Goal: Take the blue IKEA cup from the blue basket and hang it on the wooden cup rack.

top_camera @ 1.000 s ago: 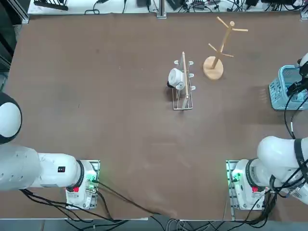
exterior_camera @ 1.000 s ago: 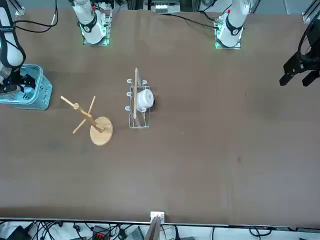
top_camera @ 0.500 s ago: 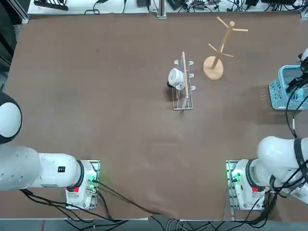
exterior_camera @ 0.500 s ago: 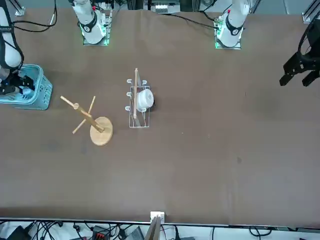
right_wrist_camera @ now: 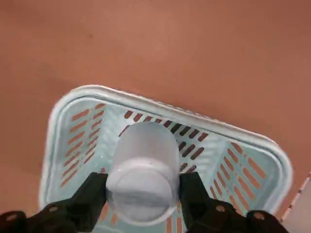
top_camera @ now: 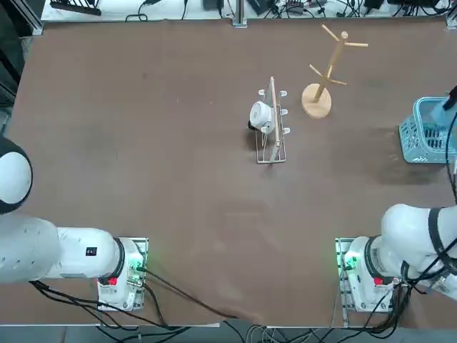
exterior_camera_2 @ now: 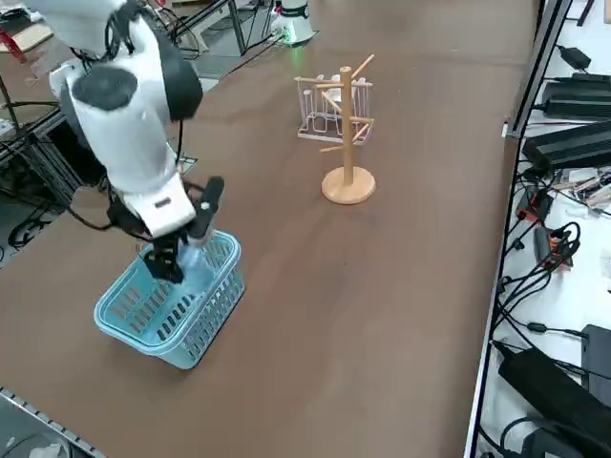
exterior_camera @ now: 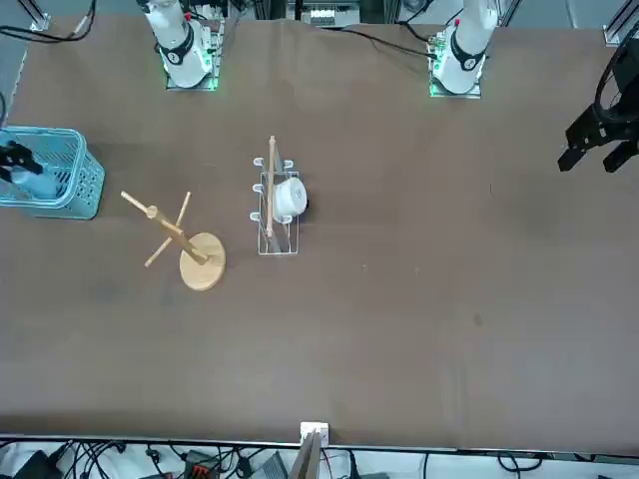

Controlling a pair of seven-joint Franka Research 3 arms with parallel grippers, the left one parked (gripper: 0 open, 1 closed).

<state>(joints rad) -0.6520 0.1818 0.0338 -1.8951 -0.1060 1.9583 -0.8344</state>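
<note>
- Above the blue basket [right_wrist_camera: 73,126], the right gripper [right_wrist_camera: 141,191] is clamped on the blue cup [right_wrist_camera: 143,170]: one finger [right_wrist_camera: 90,194] presses each side of it, and the cup hangs over the basket's open top rather than resting on its floor.
- In the side view the gripper [exterior_camera_2: 181,253] and the pale cup [exterior_camera_2: 194,260] sit just over the basket's [exterior_camera_2: 205,315] rim; the cup's handle cannot be made out in any view.
- From overhead the basket [top_camera: 421,146] lies at the picture's right edge, and only a dark sliver of the gripper shows there. The cup is cut off in that view.
- In the front view the basket [exterior_camera: 85,185] is at the left edge with a dark gripper part [exterior_camera: 15,158] over it, and the cup [exterior_camera: 40,182] is a pale patch.
- A second ago the arm's white body stood over the basket in the overhead and front views; now it has drawn up and out of frame, leaving the basket's rim plainly visible. The basket itself has not shifted.
- Well away from the basket, towards the table's middle, stands one wooden cup rack [top_camera: 317,100] with bare pegs.
- Just beyond it is one wire rack [top_camera: 271,139] with a wooden bar, holding one white cup [top_camera: 258,116].
- Count: one basket, one blue cup, one wooden rack, one wire rack, one white cup.
</note>
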